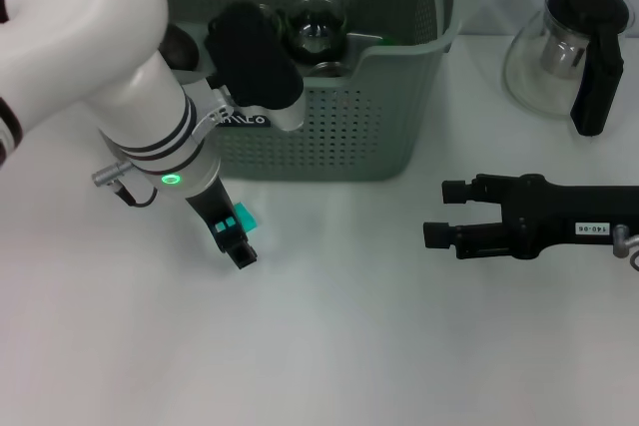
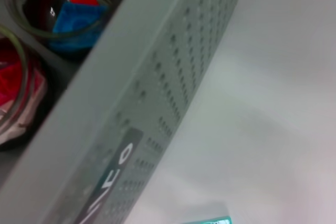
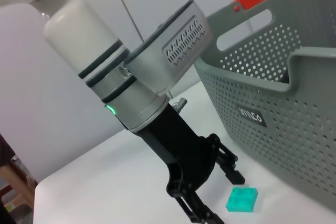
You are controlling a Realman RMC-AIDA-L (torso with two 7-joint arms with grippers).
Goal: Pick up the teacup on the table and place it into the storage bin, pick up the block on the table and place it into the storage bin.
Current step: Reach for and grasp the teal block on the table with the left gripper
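Storage bin (image 3: 273, 103) label (black): "VILLO"; right arm (image 1: 569, 226): "T40-06"

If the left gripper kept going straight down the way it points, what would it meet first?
Probably the teal block on the table. The left gripper, open, points down with the block between or just beside its fingers; depth is unclear, so it might touch the tabletop first.

1. I count one storage bin (image 1: 329, 117), grey-green and perforated.
2. One teal block (image 3: 242, 200) lies on my tabletop (image 1: 329, 336).
3. Two glass teacups (image 2: 68, 9) sit in the bin, by my left wrist view.
4. One glass teapot (image 1: 569, 52) with a black handle.
5. Two hands: my left hand (image 1: 235, 236) and my right hand (image 1: 444, 212).
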